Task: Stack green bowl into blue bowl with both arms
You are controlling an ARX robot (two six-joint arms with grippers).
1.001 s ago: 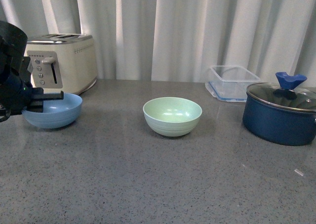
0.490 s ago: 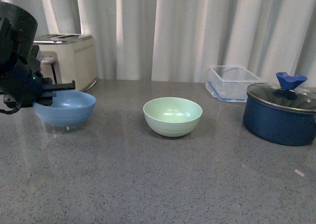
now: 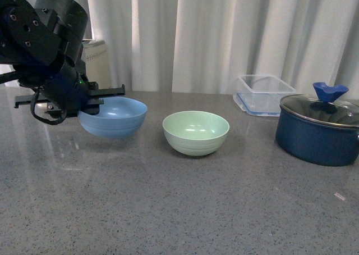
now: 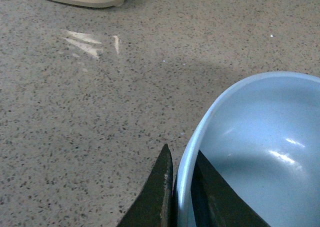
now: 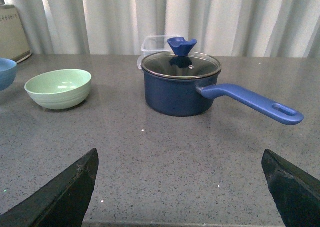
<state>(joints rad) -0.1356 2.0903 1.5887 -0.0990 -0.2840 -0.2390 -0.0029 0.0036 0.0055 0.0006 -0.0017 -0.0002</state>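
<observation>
The blue bowl (image 3: 114, 117) hangs just above the counter, left of the green bowl (image 3: 196, 132), which rests upright mid-counter. My left gripper (image 3: 104, 96) is shut on the blue bowl's rim; in the left wrist view its two black fingers (image 4: 160, 187) pinch the rim of the blue bowl (image 4: 255, 152), one inside and one outside. My right gripper (image 5: 180, 187) is open over bare counter, with nothing between its fingertips; it does not show in the front view. From the right wrist view the green bowl (image 5: 59, 88) lies far off, and the blue bowl's edge (image 5: 6, 72) peeks in.
A dark navy lidded pot (image 3: 318, 127) with a long blue handle (image 5: 250, 102) stands at the right. A clear plastic container (image 3: 262, 94) sits behind it. A cream toaster (image 3: 95, 61) stands at the back left, mostly hidden by my left arm. Curtains close the back.
My left arm has lifted the blue bowl and carried it rightward, from beside the toaster to close by the green bowl. The green bowl has not moved.
</observation>
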